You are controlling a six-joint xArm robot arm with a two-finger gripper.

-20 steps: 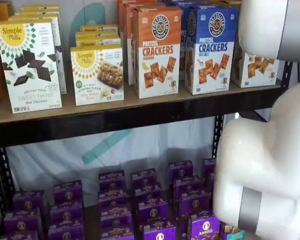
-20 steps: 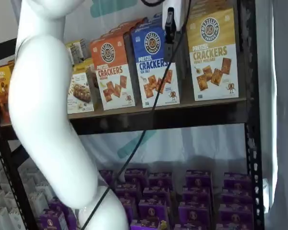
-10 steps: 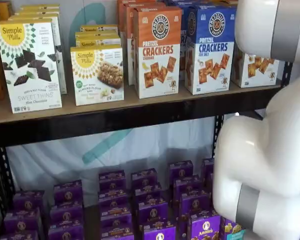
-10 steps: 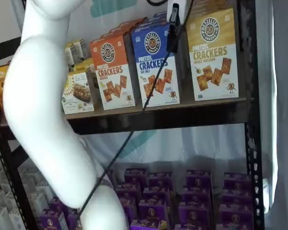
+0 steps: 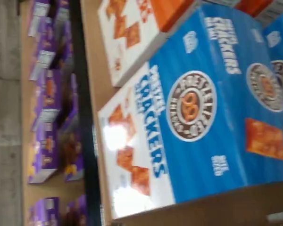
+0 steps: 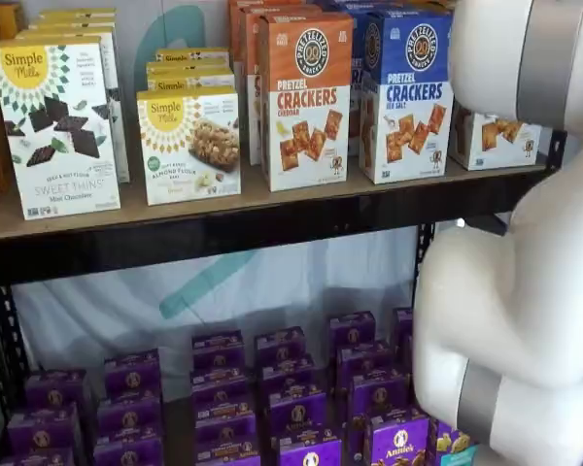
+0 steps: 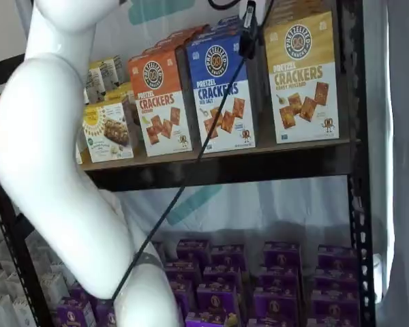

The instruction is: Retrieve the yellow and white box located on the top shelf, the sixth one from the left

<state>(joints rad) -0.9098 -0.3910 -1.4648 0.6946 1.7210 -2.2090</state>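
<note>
The wrist view was filled by the blue sea-salt crackers carton (image 5: pixel 198 117).

In a shelf view the white arm (image 6: pixel 525 291) hid most of the yellow and white box (image 6: pixel 494 138) at three o'clock on the top shelf (image 6: pixel 223 228).

In a shelf view the end effector (image 7: pixel 247 30) had climbed toward twelve o'clock since a second earlier, just beside the yellow and white box (image 7: pixel 302 78); its opening could not be told, and it held nothing.

You're seeing the top shelf (image 7: pixel 218 155) carrying the yellow and white box (image 7: pixel 301 78) right of the gripper (image 7: pixel 247 30), blue carton (image 7: pixel 221 92) left of it.
</note>
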